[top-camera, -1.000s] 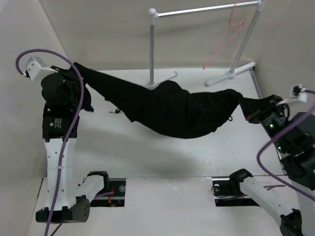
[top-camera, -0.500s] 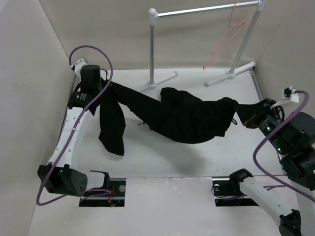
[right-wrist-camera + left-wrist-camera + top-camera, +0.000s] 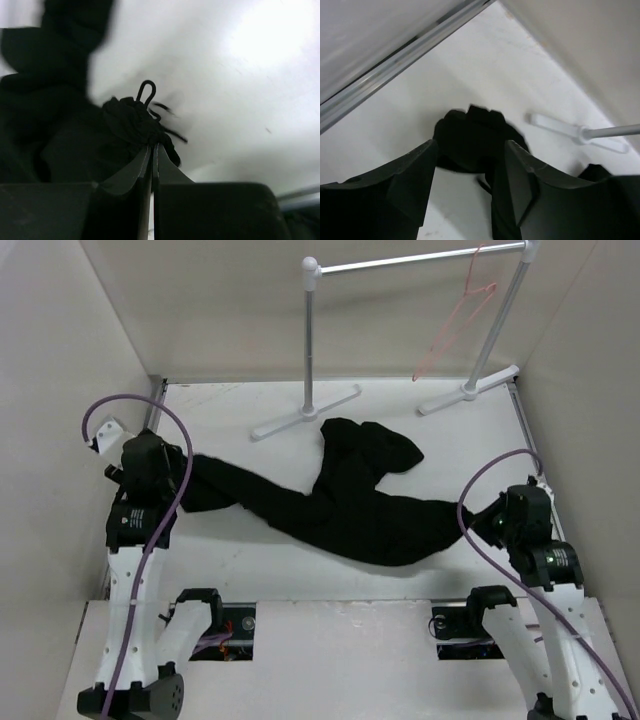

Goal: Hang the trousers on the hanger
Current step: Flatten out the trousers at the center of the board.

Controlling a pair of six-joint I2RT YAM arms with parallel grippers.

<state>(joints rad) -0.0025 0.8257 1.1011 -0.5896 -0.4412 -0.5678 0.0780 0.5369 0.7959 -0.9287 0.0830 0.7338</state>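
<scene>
The black trousers (image 3: pixel 350 510) lie stretched across the table from left to right, with one leg folded back toward the rack. My left gripper (image 3: pixel 182 478) sits at their left end. In the left wrist view its fingers (image 3: pixel 517 175) stand wide apart, and bunched black fabric (image 3: pixel 470 132) lies just beyond the tips (image 3: pixel 470 150). My right gripper (image 3: pixel 484 521) is at the right end, shut (image 3: pixel 151 146) on a bunched bit of the trousers (image 3: pixel 130 120) with a cord loop sticking out. The pink wire hanger (image 3: pixel 450 325) hangs on the rack's bar, far from both grippers.
The white tubular rack (image 3: pixel 310 340) stands at the back, its feet spread on the table; one foot (image 3: pixel 580 132) shows in the left wrist view. Walls close in the table on the left, the right and behind.
Both arms have come down and the trousers, earlier slung in the air between them, now lie on the table. The left arm moved toward the front of the table.
</scene>
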